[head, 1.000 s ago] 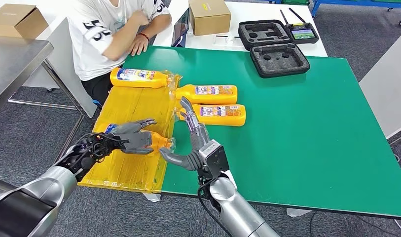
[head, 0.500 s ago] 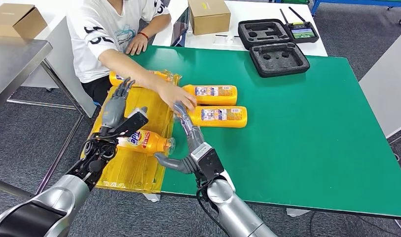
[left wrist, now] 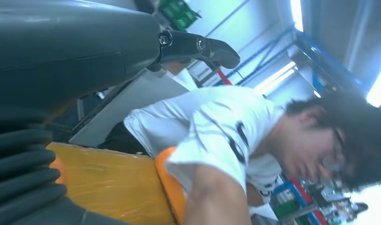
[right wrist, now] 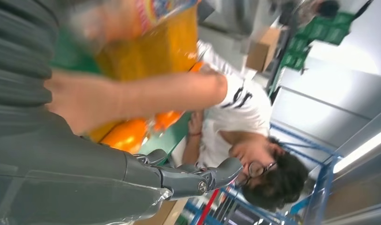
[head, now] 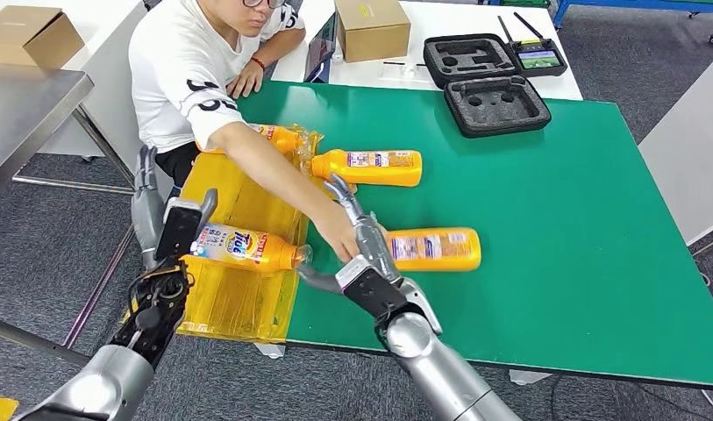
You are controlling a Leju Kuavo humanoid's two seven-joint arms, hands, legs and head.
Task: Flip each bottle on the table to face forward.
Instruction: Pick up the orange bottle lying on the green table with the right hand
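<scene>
- Bottles: four orange ones lying on their sides at the left end of the green table [head: 554, 228].
- Tide bottle [head: 243, 248] on the yellow sheet [head: 238, 298], logo side up, cap pointing toward the green surface.
- Far bottle [head: 278, 138] at the sheet's back edge, mostly hidden behind a person's arm [head: 274, 171].
- Second bottle [head: 370, 167] on the green surface just past the sheet, label up, cap toward the sheet.
- Third bottle [head: 433, 248] nearer the table's front, label up, just beside the right hand.
- Left hand [head: 160, 219] raised beside the table's left edge, just left of the Tide bottle, fingers apart and straight, holding nothing; touching the bottle or not, cannot tell.
- Right hand [head: 363, 250] over the green surface between Tide bottle and third bottle, fingers extended and spread, thumb out to the side, holding nothing.
- Person's hand [head: 339, 241] reaching across the sheet, right against the right hand's fingers, close to the third bottle's cap end.
- Person in a white shirt seated at the table's far left corner.
- Two black foam cases [head: 497, 105] on the table's far side, a cardboard box [head: 372, 26] on the white table behind.
</scene>
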